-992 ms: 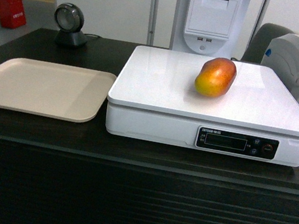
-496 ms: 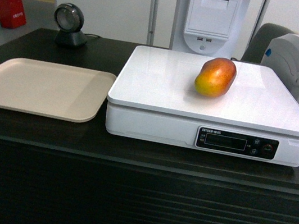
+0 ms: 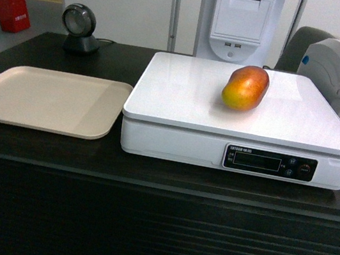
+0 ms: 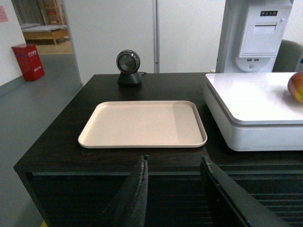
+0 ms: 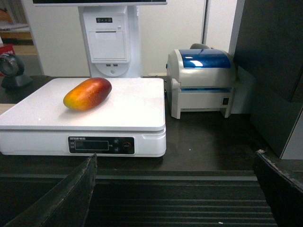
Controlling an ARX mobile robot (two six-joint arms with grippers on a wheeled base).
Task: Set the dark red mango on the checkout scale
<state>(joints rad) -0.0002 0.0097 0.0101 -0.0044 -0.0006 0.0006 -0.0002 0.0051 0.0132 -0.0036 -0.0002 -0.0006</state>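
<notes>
The dark red mango [image 3: 245,87] lies on its side on the white scale [image 3: 181,97], near the platform's middle, with its orange-yellow end toward me. It shows too in the right wrist view as the mango [image 5: 87,93] on the scale [image 5: 137,106], and at the edge of the left wrist view [image 4: 297,86]. The scale stands on the dark checkout counter [image 3: 150,170] with its ribbed front. My left gripper [image 4: 174,163] hangs open in front of the counter, holding nothing. My right gripper [image 5: 175,158] is wide open and empty, also short of the counter. Neither gripper appears in the head view.
A beige tray [image 3: 45,98] lies left of the scale. A round black scanner [image 3: 79,28] stands at the counter's back left. A white and blue label printer [image 5: 201,80] sits right of the scale, and a white receipt terminal [image 3: 242,19] stands behind it.
</notes>
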